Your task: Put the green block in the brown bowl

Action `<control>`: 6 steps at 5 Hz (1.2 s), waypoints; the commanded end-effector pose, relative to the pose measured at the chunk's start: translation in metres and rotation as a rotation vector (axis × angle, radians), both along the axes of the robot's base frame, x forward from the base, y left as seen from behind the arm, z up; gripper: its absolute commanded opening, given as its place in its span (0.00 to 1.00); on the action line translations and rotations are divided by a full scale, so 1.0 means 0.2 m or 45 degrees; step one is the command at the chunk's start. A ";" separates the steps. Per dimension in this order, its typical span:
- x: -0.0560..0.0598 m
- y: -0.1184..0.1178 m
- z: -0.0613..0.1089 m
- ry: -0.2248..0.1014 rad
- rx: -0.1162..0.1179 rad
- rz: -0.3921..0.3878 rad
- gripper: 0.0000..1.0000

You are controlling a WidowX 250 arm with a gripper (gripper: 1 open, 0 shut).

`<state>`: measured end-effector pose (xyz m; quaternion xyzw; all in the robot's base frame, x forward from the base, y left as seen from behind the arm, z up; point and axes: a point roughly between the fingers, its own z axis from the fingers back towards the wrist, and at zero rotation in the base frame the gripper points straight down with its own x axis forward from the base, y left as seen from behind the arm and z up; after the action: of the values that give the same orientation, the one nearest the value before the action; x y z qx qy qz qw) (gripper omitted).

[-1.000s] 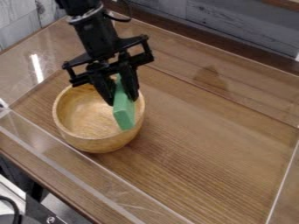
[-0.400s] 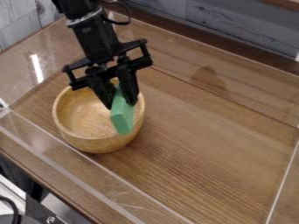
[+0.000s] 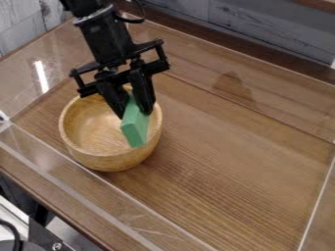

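Observation:
The green block (image 3: 133,127) hangs tilted, pinched at its upper end by my black gripper (image 3: 129,102), which is shut on it. Its lower end dips just inside the right rim of the brown bowl (image 3: 86,127), a round light wooden bowl at the left of the table. The arm reaches down from the top left and points steeply downward over the bowl. The bowl's inside shows bare wood with nothing lying in it.
A wooden table top (image 3: 236,147) spreads to the right, fenced by a low clear plastic wall (image 3: 78,206) along the front and sides. A grey plank wall (image 3: 262,25) stands behind.
The gripper and the block have shifted very slightly left over the bowl's rim; the grip stays shut on the block.

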<state>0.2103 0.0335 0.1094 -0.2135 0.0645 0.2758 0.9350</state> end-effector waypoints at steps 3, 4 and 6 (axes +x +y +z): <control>0.08 0.05 0.00 -0.064 0.011 0.011 0.00; 0.09 0.05 -0.02 -0.063 0.009 0.010 0.00; 0.13 0.06 -0.05 -0.062 0.006 0.006 0.00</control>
<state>0.2281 0.0405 0.0887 -0.2191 0.0671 0.2776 0.9330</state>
